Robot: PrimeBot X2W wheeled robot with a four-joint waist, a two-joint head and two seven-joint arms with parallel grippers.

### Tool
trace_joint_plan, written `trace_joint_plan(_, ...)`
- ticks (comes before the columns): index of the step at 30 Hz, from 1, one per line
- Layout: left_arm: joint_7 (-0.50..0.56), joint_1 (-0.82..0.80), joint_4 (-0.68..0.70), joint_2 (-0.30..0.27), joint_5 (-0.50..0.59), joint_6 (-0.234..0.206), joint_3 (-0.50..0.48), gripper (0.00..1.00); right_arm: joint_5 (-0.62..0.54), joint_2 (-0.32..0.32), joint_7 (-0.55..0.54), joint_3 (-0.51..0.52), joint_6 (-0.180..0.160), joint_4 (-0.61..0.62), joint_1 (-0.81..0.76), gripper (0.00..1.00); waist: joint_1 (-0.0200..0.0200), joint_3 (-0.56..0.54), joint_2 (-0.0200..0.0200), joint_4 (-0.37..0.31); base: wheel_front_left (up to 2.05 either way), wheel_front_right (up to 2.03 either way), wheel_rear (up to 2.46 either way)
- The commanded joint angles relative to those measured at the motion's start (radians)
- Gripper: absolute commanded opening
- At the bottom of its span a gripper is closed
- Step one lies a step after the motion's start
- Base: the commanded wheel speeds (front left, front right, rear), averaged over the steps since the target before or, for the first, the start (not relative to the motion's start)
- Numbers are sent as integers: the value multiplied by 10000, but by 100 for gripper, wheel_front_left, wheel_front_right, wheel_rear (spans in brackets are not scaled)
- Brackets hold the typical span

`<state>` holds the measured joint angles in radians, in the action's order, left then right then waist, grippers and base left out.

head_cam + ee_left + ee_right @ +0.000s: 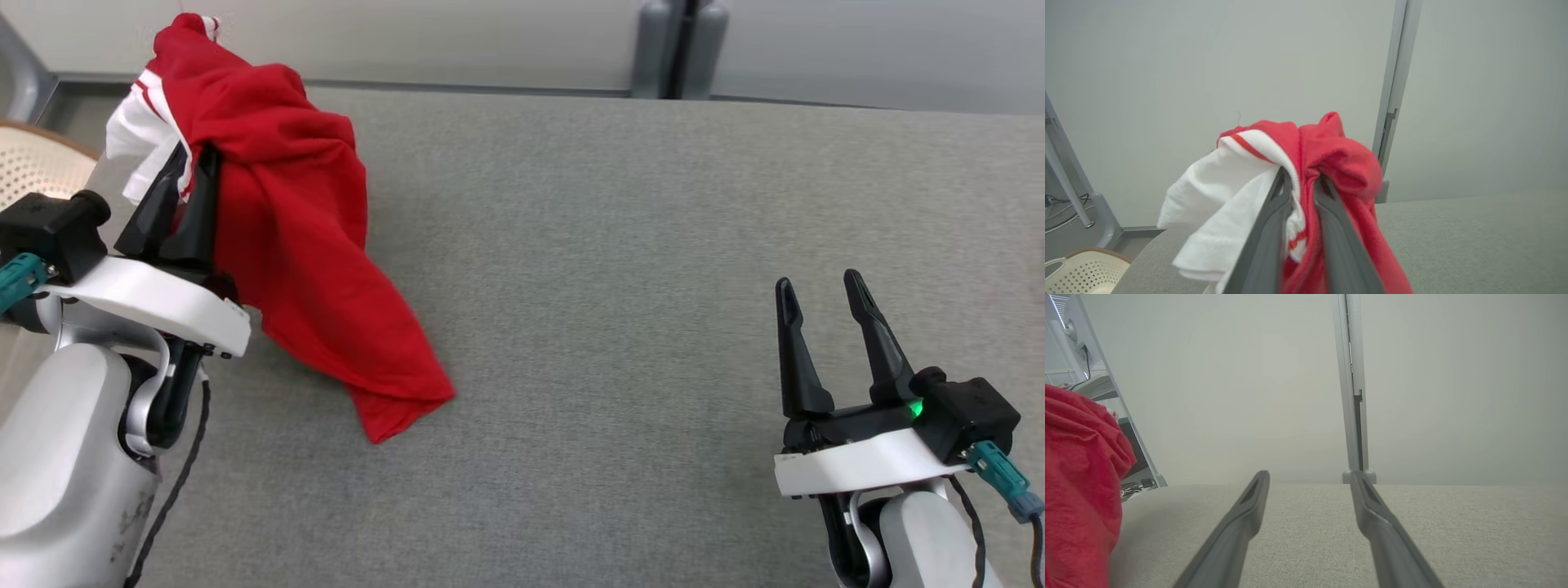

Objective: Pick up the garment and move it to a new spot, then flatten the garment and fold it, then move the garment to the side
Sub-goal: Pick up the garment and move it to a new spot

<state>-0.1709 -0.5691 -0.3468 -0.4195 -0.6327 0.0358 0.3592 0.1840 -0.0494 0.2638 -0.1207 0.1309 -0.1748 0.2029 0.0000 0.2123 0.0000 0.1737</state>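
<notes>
Near the front right edge of the surface [620,261], the right end effector [818,282] is hovering with its fingers spread wide and nothing between them. Further in and toward the left edge, the low tail of the garment [302,220] is trailing on the surface, while the rest is hanging in a loose bunch above it. Up at the bunch, the left end effector [192,175] is pinching a wad of red and white cloth, with its fingers pressed close together around several layers. Which part of the garment this wad is cannot be told. The cloth is looking soft, light and limp. It is draping straight down from the pinch and holding no shape of its own, so it will likely sag, twist and fold on itself when carried. It is not fragile, though a thin fold could slide out of a narrow pinch. For flattening, hems or shoulder edges taken at two spread points would probably be serving better than this single wad, and the free tail is lying within easy reach. Beyond the far left corner, a basket [33,167] is sitting off the surface.
</notes>
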Motion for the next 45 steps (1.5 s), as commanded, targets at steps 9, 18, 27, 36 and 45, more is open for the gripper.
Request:
trace_joint_plan(9, 1424, 925, 3257, 291, -392, -1292, 137, 0, 329, -21, 9, 72, -5, 166, -72, 100, 0, -350, 0, -1357, 0, 0, 0)
trace_joint_plan(18, 1769, 216, 3266, 1433, -286, -1777, 837, 0, 525, -21, 11, 138, -5, 325, 154, 100, 0, 221, 0, -2486, 0, 0, 0)
trace_joint_plan(27, 1882, -1525, 1252, 2976, -596, -1672, 1303, 0, 697, -20, 9, -210, -5, 453, 704, 100, 0, 1129, 0, -3568, 0, 0, 0)
trace_joint_plan(36, 1336, -2918, -854, 3517, -649, -1320, 1791, 100, 947, -20, 9, -359, -5, 523, 1031, 100, 0, 1756, 0, -4130, 0, 0, 0)
trace_joint_plan(45, 171, -3088, -1650, 3210, -478, -884, 1672, 100, 567, -24, 11, 54, -5, 403, 857, 100, 0, 1292, 0, -3245, 0, 0, 0)
